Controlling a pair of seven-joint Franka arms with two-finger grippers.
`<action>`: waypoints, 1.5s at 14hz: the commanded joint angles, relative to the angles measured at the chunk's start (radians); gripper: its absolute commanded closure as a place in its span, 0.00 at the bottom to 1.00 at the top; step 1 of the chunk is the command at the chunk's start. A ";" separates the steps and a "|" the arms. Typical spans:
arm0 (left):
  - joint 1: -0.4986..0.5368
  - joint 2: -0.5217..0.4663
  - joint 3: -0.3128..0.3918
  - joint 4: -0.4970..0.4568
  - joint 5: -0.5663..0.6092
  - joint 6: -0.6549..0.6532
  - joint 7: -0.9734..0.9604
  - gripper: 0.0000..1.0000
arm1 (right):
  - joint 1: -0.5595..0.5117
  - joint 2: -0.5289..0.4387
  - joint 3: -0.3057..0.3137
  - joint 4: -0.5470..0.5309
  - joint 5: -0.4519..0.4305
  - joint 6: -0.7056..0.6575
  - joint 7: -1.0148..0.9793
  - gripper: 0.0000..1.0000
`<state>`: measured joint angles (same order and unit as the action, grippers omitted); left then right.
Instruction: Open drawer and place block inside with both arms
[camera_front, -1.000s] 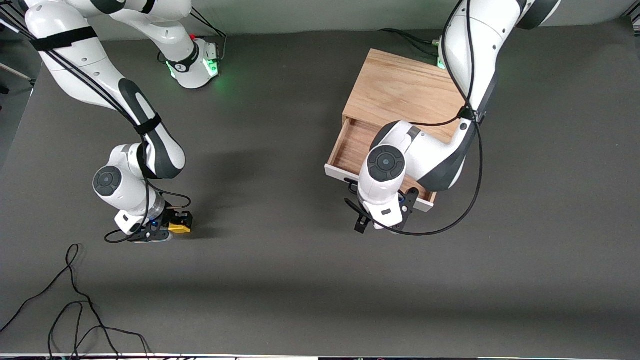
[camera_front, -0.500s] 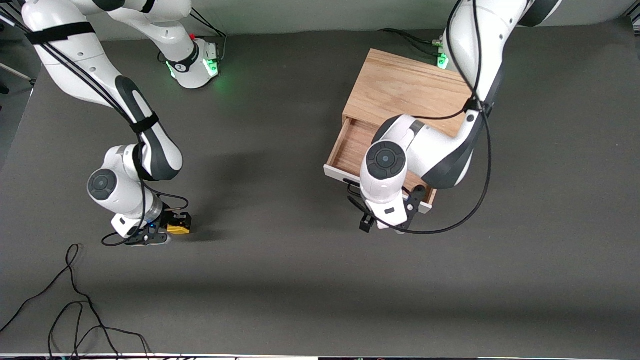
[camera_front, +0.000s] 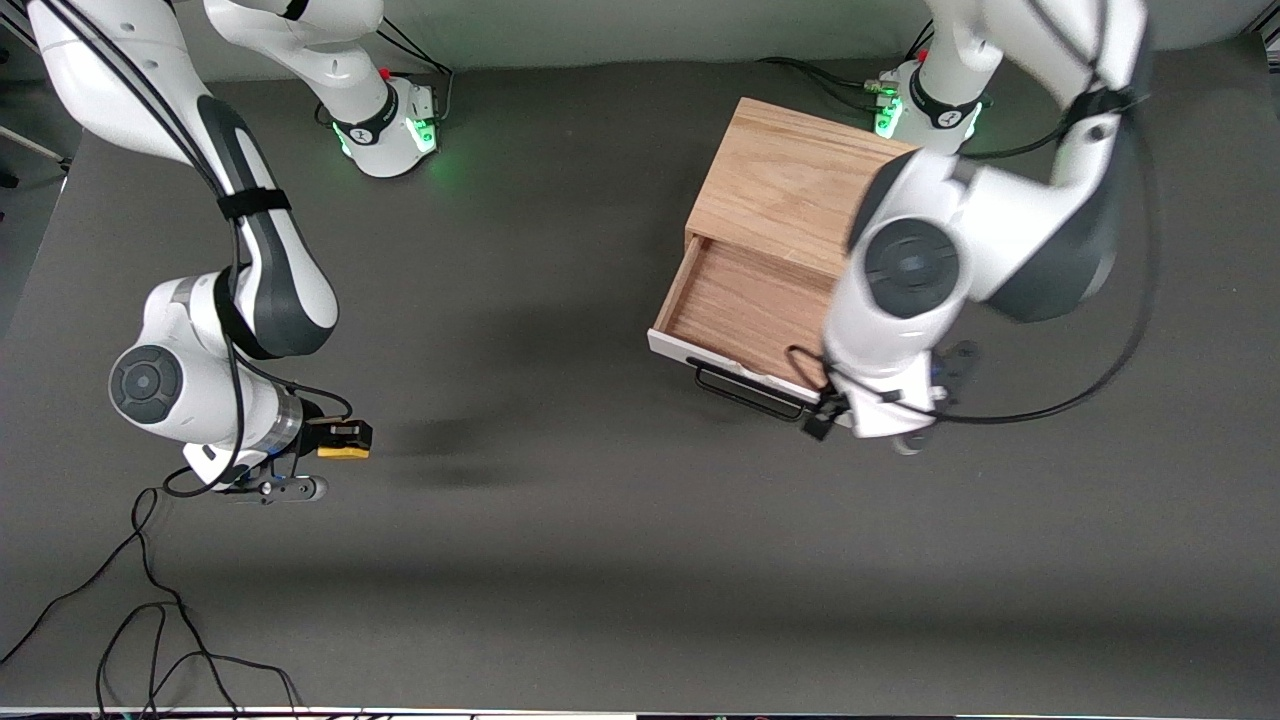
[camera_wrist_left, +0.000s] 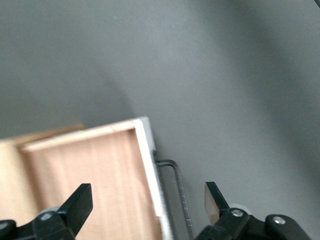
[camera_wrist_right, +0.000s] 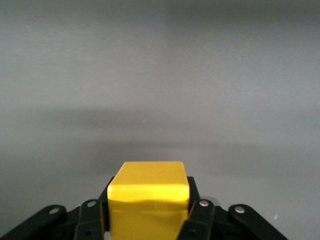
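The drawer (camera_front: 745, 300) stands pulled out of the light-wood box (camera_front: 800, 180), showing its wood floor, white front panel (camera_front: 690, 352) and black wire handle (camera_front: 745, 392). My left gripper (camera_wrist_left: 147, 201) is open and empty in the air over the drawer's front panel (camera_wrist_left: 150, 165) and handle (camera_wrist_left: 179, 195). In the front view its hand (camera_front: 885, 395) hangs over the front corner at the left arm's end. My right gripper (camera_wrist_right: 149, 212) is shut on the yellow block (camera_wrist_right: 149, 195) and holds it well above the table (camera_front: 345, 440), toward the right arm's end.
Loose black cables (camera_front: 150, 610) lie on the dark mat near the front camera at the right arm's end. The green-lit arm bases (camera_front: 385, 125) (camera_front: 925, 100) stand along the table's back edge. Bare mat (camera_front: 560, 430) lies between block and drawer.
My left gripper has come off the drawer handle, risen and swung toward the left arm's end. My right gripper has lifted the yellow block off the mat.
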<state>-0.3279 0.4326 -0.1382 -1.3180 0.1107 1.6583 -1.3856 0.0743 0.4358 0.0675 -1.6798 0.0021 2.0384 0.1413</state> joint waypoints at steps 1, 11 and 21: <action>0.087 -0.087 -0.004 -0.024 -0.060 -0.089 0.185 0.00 | 0.005 -0.012 0.038 0.101 0.024 -0.121 0.079 0.98; 0.433 -0.340 -0.003 -0.160 -0.124 -0.261 0.963 0.00 | 0.059 -0.003 0.290 0.411 0.013 -0.323 0.587 0.98; 0.460 -0.456 0.000 -0.247 -0.105 -0.259 1.327 0.00 | 0.439 0.141 0.290 0.675 0.009 -0.281 1.092 0.97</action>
<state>0.1323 0.0139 -0.1367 -1.5288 0.0003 1.3886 -0.0929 0.4577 0.4908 0.3671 -1.0990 0.0144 1.7440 1.1818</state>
